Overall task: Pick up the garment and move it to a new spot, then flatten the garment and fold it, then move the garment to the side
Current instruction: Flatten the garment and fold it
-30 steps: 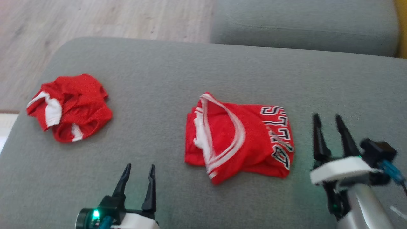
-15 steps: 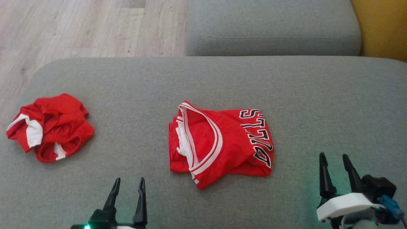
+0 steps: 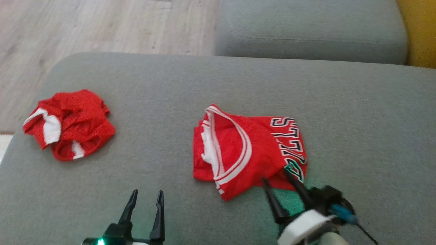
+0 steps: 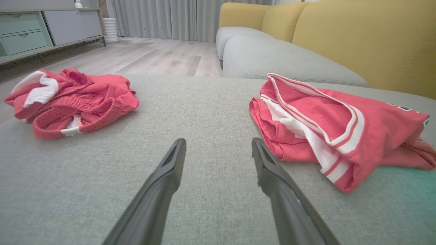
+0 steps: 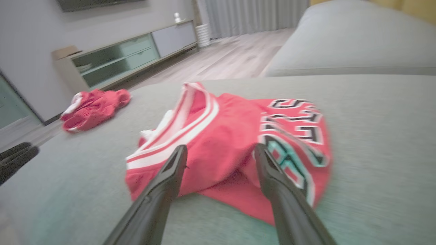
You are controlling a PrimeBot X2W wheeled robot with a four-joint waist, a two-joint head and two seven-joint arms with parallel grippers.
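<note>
Red sleeveless jersey (image 3: 245, 149) with white-striped trim and black-and-white lettering lies in a loose, doubled-over heap near the middle of the grey woven sofa cushion (image 3: 170, 85). Its neck opening faces the robot's left and its lettered edge faces the right. The cloth is rumpled and uneven rather than flat, so the task looks to be at its first step: reaching in to pick the garment up before moving it to a new spot.

The right gripper (image 3: 275, 176) is angled toward the jersey's near right corner. Its two long dark fingers are spread wide and hold nothing. In the right wrist view the jersey's near hem lies beneath the fingertips, which reach out over the jersey, but blur makes it impossible to tell whether they touch the cloth. The left gripper (image 3: 147, 192) hovers low over bare cushion, apart from the jersey on its left side. Its fingers are also spread and empty.

The next move probably calls for the right fingers to come down over the near hem and close on the cloth, taking enough layers that the bundle lifts as one piece. The fabric looks thin and slippery, so a shallow pinch may catch only the top layer.

Well apart, near the cushion's left end, sits a crumpled pair of red shorts with white panels (image 3: 68, 124). Beyond the cushion are a pale wooden floor (image 3: 102, 23) and a second grey cushion (image 3: 306, 30).
</note>
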